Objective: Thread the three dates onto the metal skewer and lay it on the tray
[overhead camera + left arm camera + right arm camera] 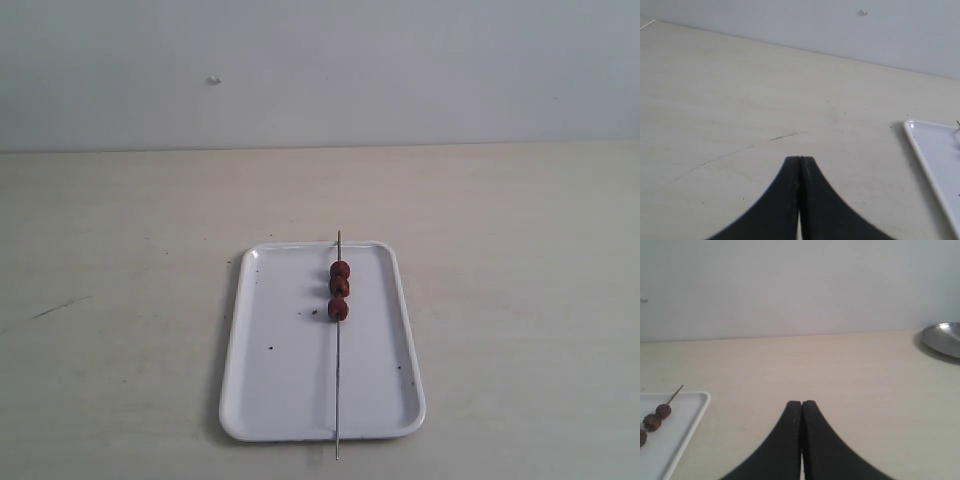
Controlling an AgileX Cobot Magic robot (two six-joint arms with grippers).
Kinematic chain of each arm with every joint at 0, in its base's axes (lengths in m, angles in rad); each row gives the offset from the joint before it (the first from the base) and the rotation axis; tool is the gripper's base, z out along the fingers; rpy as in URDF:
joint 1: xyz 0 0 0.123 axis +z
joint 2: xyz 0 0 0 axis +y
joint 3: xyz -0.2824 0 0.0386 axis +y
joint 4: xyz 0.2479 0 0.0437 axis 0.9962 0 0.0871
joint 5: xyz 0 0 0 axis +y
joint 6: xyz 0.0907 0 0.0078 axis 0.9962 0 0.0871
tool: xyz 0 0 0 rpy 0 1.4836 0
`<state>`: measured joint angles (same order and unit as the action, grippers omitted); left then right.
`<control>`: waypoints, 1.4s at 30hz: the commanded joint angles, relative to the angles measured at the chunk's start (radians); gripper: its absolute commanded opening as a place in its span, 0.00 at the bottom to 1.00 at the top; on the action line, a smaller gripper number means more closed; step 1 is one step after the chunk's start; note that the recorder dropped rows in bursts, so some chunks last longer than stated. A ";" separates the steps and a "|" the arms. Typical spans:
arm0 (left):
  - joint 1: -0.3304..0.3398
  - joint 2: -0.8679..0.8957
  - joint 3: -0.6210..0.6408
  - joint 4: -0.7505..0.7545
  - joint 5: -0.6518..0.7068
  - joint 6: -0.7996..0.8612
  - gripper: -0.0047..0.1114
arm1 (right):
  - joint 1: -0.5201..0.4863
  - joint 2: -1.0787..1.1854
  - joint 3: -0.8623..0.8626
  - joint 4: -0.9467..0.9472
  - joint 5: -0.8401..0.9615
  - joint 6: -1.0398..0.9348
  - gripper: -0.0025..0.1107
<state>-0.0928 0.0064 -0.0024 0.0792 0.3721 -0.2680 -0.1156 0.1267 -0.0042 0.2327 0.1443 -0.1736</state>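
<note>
The white tray [290, 400] lies on the table in the exterior view. Across it, lengthwise, rests the metal skewer [338, 390], with both ends reaching past the rim. Three dates [339, 289] sit threaded on its far half, close together. Neither arm shows in the exterior view. The left gripper [800, 159] is shut over bare table, empty, with a corner of the tray [935, 150] off to one side. The right gripper [801, 403] is also shut and empty, away from the tray [685, 422]; the dates [655, 417] and the skewer tip [676, 392] show at that view's edge.
A metal bowl [942, 339] sits on the table at the edge of the right wrist view. A pale wall rises behind the table's far edge. Thin dark scratches [785, 136] mark the tabletop near the left gripper. Small crumbs [270, 348] dot the tray.
</note>
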 commanded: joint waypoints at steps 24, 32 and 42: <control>0.003 -0.006 0.002 -0.007 -0.001 0.004 0.04 | -0.018 -0.127 0.004 -0.005 0.101 -0.008 0.02; 0.003 -0.006 0.002 -0.007 -0.001 0.004 0.04 | -0.018 -0.127 0.004 -0.005 0.101 -0.006 0.02; 0.003 -0.006 0.002 -0.007 -0.001 0.004 0.04 | -0.018 -0.127 0.004 -0.003 0.101 -0.006 0.02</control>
<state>-0.0928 0.0064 -0.0024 0.0792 0.3738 -0.2680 -0.1300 0.0066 -0.0042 0.2327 0.2460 -0.1736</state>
